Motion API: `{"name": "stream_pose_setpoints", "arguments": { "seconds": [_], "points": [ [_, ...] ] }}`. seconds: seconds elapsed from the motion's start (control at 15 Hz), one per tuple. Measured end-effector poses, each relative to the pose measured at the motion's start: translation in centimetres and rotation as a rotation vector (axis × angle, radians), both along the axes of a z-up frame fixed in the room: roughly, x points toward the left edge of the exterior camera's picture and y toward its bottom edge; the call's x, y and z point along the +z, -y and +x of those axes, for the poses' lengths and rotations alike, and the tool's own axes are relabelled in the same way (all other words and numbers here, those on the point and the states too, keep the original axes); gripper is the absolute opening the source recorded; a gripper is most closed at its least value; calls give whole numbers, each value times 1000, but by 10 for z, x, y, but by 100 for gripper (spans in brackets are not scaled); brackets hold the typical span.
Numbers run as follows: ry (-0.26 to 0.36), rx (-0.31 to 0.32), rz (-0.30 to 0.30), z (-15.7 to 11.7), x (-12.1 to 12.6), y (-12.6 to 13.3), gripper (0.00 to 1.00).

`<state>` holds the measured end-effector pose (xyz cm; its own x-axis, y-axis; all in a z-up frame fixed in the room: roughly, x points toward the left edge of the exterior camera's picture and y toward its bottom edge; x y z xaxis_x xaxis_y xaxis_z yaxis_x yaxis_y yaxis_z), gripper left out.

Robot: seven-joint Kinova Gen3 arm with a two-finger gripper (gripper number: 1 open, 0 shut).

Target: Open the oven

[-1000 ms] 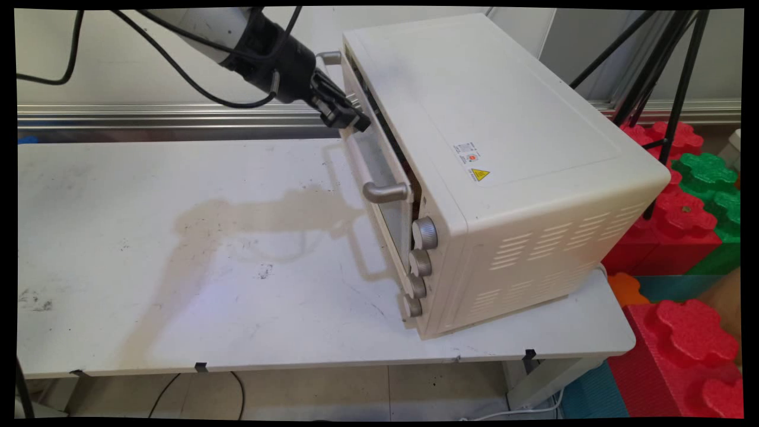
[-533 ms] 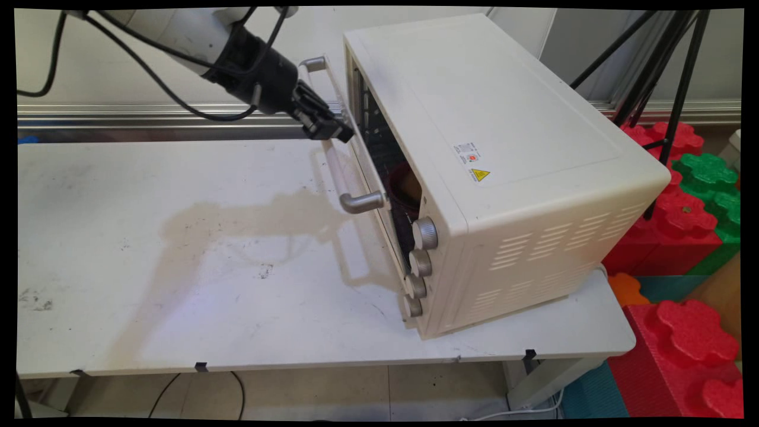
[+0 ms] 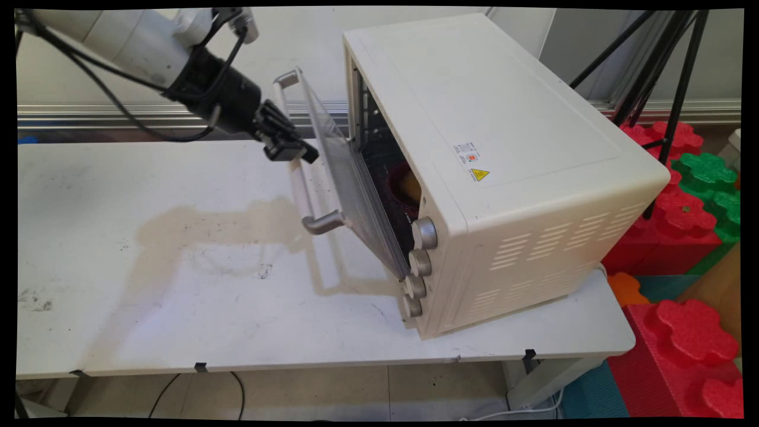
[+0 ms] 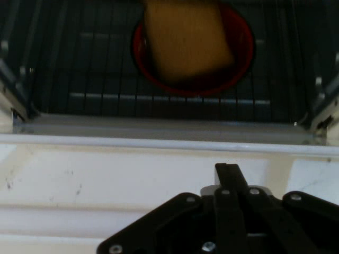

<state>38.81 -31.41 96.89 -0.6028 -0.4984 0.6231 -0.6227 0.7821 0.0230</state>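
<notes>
Cream-white metal makes up the toaster oven [image 3: 504,148] at the right end of the white table [image 3: 178,308], and its glass door [image 3: 344,178] hangs part open, hinged at the bottom and tilted out toward the arm. Along the door's upper edge runs a pale handle [image 3: 302,190] with grey end posts. Its long axis lies across the oven's front, from the far post by the wall to the near post above the table. The black gripper [image 3: 293,153] comes in from the upper left and meets this bar about midway along it, reaching over it to the door side. In the hand view the gripper [image 4: 228,177] looks drawn shut, its two fingers together in one narrow stem over the door's pale frame. We judge that it hooks the bar rather than clamps it, since the bar runs along the way the jaws close, and we cannot see the contact itself. Straight ahead of the gripper, past the door, a red bowl [image 4: 241,63] sits on the dark wire rack [image 4: 79,63] with a yellowish slab [image 4: 185,37] in it. Four grey knobs [image 3: 424,233] line the oven's near front edge, and red foam blocks [image 3: 682,332] are stacked beyond the table's right end.
</notes>
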Motion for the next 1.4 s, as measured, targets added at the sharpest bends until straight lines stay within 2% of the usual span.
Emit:
{"name": "stream_pose_setpoints", "arguments": {
  "seconds": [0.67, 1.4],
  "points": [
    [55, -6, 39, 36, -41, -22, 0],
    [87, 4, 80, 55, -81, -37, 0]
  ]
}}
